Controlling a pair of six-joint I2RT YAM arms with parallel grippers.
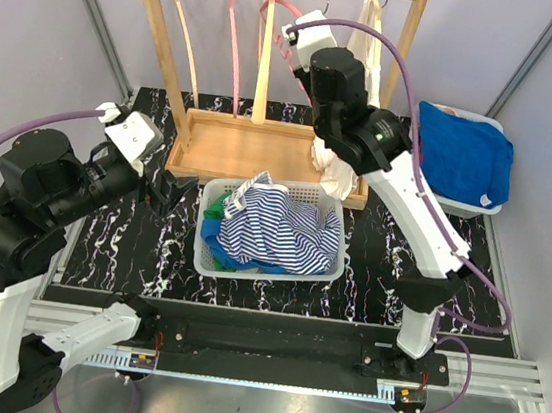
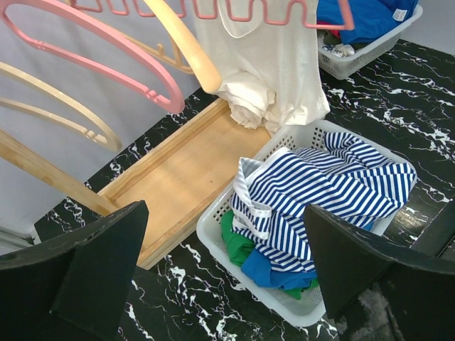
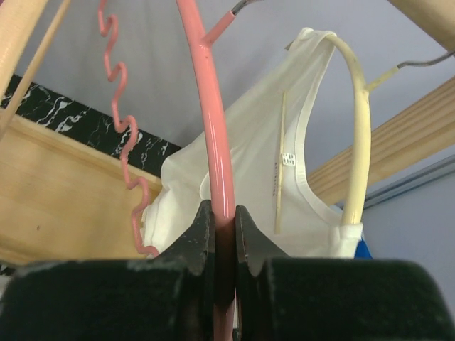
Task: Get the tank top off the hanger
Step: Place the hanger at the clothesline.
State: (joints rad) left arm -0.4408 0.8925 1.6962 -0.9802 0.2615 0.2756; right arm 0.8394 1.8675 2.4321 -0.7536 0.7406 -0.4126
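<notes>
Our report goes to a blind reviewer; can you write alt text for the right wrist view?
The right gripper is shut on the arm of a pink hanger. Behind it a white tank top hangs on a cream hanger, with a wooden rack at the left.

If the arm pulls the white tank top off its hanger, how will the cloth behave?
Probably floppy: the white tank top sags in folds and bunches at its hem. It looks thin, so it is likely light. Its strap loops over the cream hanger, so it may snag rather than slide.
</notes>
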